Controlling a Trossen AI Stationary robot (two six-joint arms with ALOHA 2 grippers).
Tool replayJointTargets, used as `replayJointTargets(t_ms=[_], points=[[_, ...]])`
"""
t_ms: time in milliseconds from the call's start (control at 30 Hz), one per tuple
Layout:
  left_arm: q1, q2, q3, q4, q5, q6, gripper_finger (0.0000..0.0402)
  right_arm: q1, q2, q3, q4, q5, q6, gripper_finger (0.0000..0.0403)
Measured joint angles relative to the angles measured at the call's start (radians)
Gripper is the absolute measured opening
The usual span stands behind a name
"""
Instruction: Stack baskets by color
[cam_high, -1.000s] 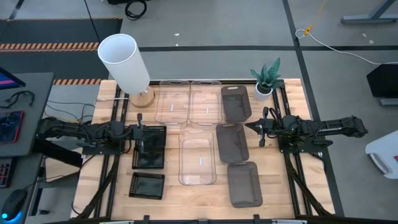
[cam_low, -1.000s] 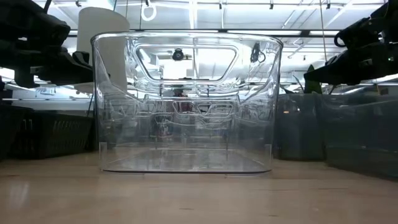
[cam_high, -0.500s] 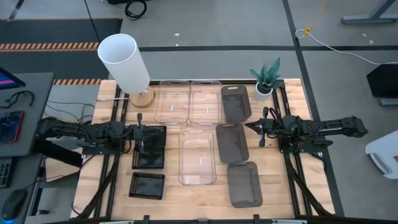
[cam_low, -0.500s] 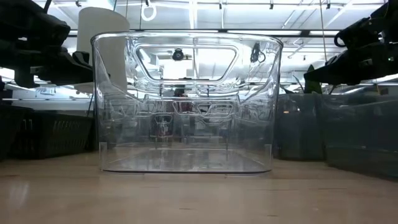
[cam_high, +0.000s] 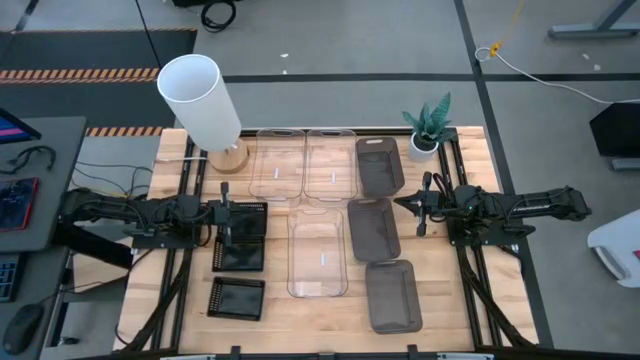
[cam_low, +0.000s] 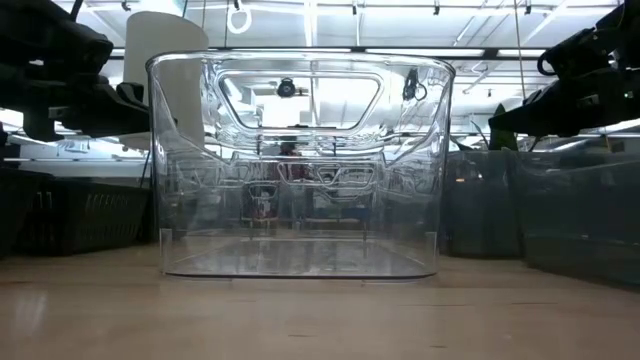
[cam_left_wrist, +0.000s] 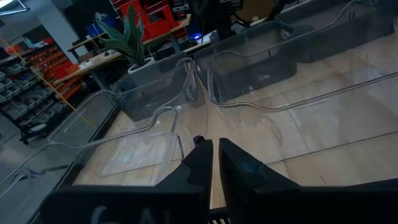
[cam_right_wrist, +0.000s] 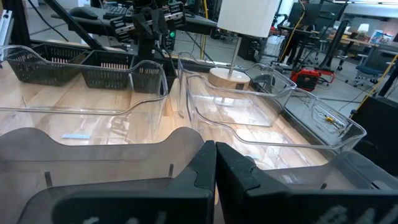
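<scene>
The near clear basket (cam_low: 298, 165) is blocking the low view; every basket is sitting empty; both grippers, left (cam_high: 226, 221) and right (cam_high: 424, 204), are pinched together.

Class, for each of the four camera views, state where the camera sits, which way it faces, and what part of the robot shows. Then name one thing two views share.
High view: overhead, facing straight down; both arms, left gripper, right gripper.
Low view: table height, facing the clear rectangular plastic basket; arms at upper corners.
Left wrist view: faces clear baskets, small potted plant; own fingers.
Right wrist view: faces left arm, white cylindrical lamp; own fingers.
Shared: lamp, in high and right wrist views.
</scene>
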Motion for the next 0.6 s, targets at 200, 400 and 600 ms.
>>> replayJointTargets(t_ms=[200, 400, 600], points=[[0.000, 0.000, 0.000, 0.000, 0.000, 0.000, 0.0028, 0.000, 0.000, 0.000, 0.051, 0.000, 0.006, 0.0014], [0.000, 0.000, 0.000, 0.000, 0.000, 0.000, 0.0034, -0.011, -0.001, 0.000, 0.285, 0.075, 0.391, 0.0014], [0.000, 0.000, 0.000, 0.000, 0.000, 0.000, 0.0032, -0.045, 0.000, 0.009, 0.330, 0.158, 0.884, 0.0014]])
